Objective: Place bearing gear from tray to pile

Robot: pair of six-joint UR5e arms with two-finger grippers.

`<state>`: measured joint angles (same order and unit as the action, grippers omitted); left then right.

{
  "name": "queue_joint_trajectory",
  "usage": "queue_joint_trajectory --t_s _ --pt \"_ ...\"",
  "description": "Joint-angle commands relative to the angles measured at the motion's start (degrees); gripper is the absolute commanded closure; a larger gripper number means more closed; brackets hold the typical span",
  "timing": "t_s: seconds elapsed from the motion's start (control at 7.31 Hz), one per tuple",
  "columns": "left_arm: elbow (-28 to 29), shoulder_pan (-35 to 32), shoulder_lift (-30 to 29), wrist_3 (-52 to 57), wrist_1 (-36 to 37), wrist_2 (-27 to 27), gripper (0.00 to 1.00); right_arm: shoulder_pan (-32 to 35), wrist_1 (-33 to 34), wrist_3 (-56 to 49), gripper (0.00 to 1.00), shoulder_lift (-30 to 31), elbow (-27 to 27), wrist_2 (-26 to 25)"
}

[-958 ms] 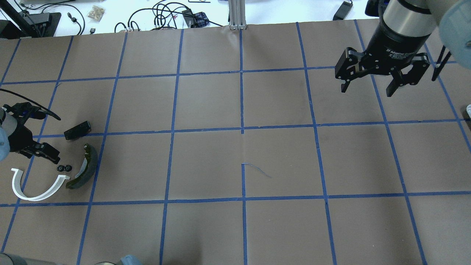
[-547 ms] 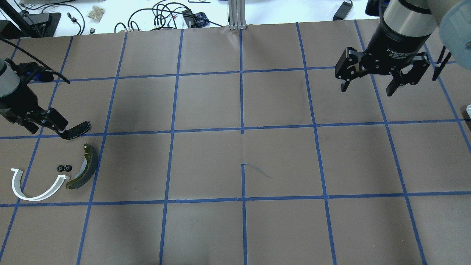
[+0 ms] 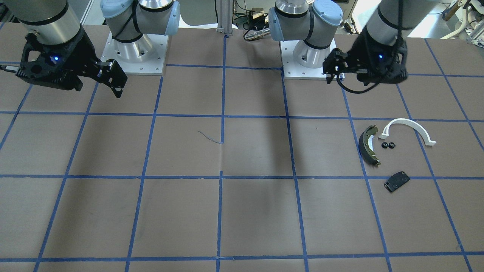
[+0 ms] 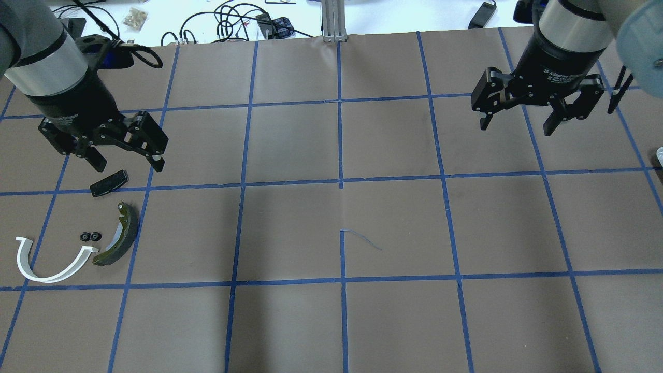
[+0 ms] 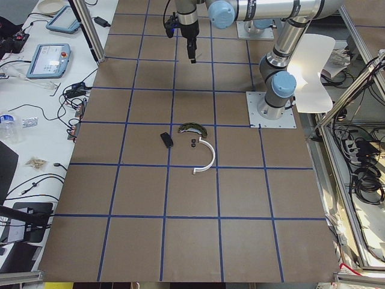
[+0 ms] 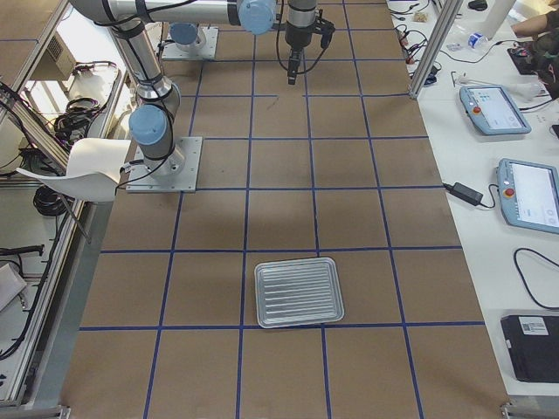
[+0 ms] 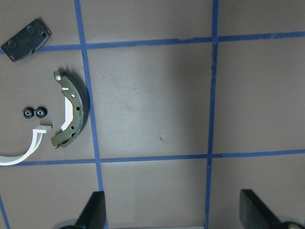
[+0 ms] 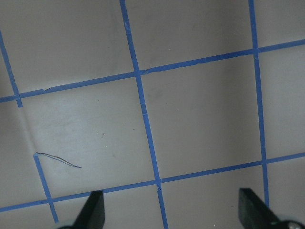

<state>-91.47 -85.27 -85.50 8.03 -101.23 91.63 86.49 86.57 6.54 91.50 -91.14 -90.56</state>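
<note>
**Status: bearing gear at the pile, both grippers empty**

Surroundings: the table [image 4: 393,223] carries a blue tape grid [image 4: 340,145]. The tray [image 6: 297,292] lies at my right end, well apart from the pile [image 5: 191,127] at my left end. The pile consists of an olive brake shoe [image 4: 127,233], a white arc [image 4: 21,256] and a black plate [image 4: 109,183].

Bearing gear [image 4: 90,237]: two small black toothed wheels lie flat, side by side. The pair sits between the brake shoe and the white arc's near tip, just beside both. Its long axis runs across the table, left to right.

My left gripper [image 4: 129,166] hangs over bare table to the right of the black plate, fingers spread wide, holding and touching nothing. My right gripper [image 4: 516,128] hangs over the far right squares, also spread wide and empty.
</note>
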Motion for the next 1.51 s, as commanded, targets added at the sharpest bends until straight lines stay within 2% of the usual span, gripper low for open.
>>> queue_joint_trajectory --t_s 0.0,0.14,0.55,1.37 --pt "2.53 -8.04 -0.10 -7.27 1.36 -1.27 0.00 0.00 0.00 0.14 0.00 0.00 0.00 -0.05" --pt "1.39 -9.03 -0.11 -12.89 6.35 -1.10 0.00 0.00 0.00 -0.12 0.00 0.00 0.00 -0.06" --pt "0.59 -8.08 0.24 -9.62 11.75 -1.53 0.00 0.00 0.00 0.05 0.00 0.00 0.00 -0.06" --pt "0.59 -6.31 0.33 -9.43 11.14 -2.59 0.00 0.00 0.09 0.14 0.00 -0.35 0.00 0.12"
